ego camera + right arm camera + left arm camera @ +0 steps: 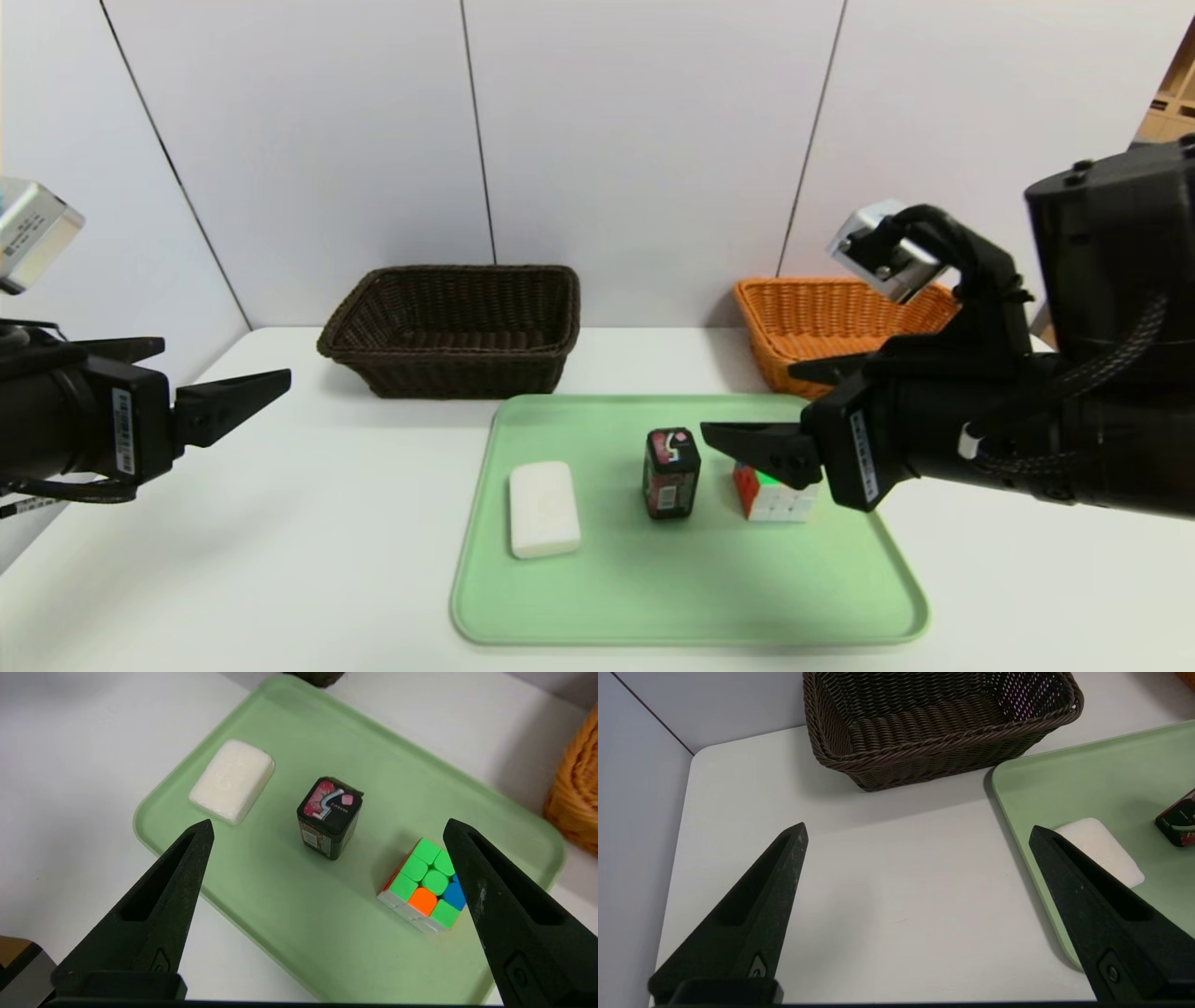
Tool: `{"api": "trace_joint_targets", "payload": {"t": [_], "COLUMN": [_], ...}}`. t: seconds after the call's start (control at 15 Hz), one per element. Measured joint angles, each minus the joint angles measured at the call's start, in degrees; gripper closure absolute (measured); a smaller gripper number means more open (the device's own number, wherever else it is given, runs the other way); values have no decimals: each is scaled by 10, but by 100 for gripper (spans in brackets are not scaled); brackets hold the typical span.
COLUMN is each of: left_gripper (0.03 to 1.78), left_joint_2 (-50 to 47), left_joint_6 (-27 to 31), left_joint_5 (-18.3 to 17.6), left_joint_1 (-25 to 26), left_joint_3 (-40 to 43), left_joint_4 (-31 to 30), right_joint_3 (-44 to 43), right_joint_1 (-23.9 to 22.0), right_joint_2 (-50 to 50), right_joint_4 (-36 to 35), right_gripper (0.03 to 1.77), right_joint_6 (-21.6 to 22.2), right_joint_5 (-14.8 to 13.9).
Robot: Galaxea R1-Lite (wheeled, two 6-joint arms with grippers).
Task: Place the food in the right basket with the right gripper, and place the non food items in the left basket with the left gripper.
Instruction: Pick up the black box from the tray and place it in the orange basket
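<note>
The food, a small black packet (671, 472) with a pink-marked top (330, 816), stands upright mid-tray. A white soap-like bar (543, 509) (232, 780) lies to its left. On its right sits the puzzle cube (773, 495) (425, 884). My right gripper (747, 399) (328, 823) hovers open above the cube and just right of the packet, holding nothing. My left gripper (226, 359) (917, 827) hangs open and empty over bare table left of the tray. The dark brown left basket (453, 327) (941, 723) and the orange-tan right basket (822, 322) (574, 798) stand at the back.
All three items rest on a light green tray (691, 597) (1064, 779) (303, 933) with a low rim, on a white table. Grey wall panels close off the back and the left side. The soap bar (1099, 849) shows beside my left gripper's finger.
</note>
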Motion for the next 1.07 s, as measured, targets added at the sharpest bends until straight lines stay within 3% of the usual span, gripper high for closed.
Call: {"api": "trace_joint_targets", "payload": {"t": [0.2,0.4,0.73,1.07], "left_gripper": [12,12,12,12], "left_joint_2": [10,12,10,10], "left_joint_6": [0,0,0,0], "left_joint_5": [1,2,2,0], "left_joint_1": [0,0,0,-1], "left_joint_3": [-5,-6,-5,-2], "left_joint_4": [-1,-1,-1,0], "right_joint_3": [-10,-14,9,65], "right_joint_1": [15,34,46,54], "right_joint_2": [40,74,84,103], "right_joint_4": [1,-5,-16,-121], "right_gripper": [10,10,10,10], "right_joint_6": [37,95,107,110], "right_joint_5": [-39,-54,-69,-93]}}
